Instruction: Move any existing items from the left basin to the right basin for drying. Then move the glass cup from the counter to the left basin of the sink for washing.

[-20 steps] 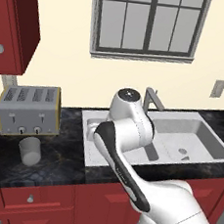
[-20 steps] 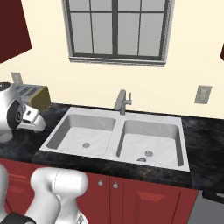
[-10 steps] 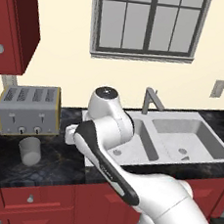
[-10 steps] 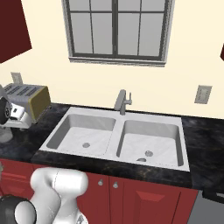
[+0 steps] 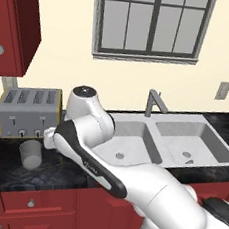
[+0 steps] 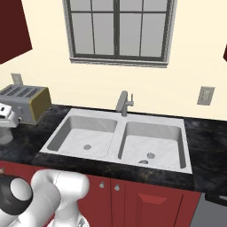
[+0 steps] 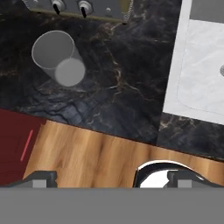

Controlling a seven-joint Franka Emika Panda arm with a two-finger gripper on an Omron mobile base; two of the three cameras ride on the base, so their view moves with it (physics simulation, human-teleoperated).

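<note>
1. Glass cup (image 7: 57, 58) stands upright on the counter (image 7: 118, 83), just in front of the toaster (image 5: 29, 112) and well left of the sink (image 5: 171, 138). From the left base view I see it as a pale tumbler (image 5: 31, 154) near the counter's front edge.

2. My gripper (image 7: 105, 178) hangs above the counter edge with its jaws wide apart and nothing between them. The hand view looks almost straight down, so I see into the cup's open mouth.

3. The relation that matters: in the hand view the cup lies off toward the upper left of the jaws, not between them. I judge the hand must shift toward the toaster side and back from the counter edge before it descends.

4. The cup's long axis is vertical, so I would expect a descent around or onto its rim.

5. The left basin (image 6: 84, 133) looks bare apart from its drain; a tiny grey object (image 6: 142, 162) sits in the right basin (image 6: 153, 144), so I judge the cup to be the step in hand.
</note>
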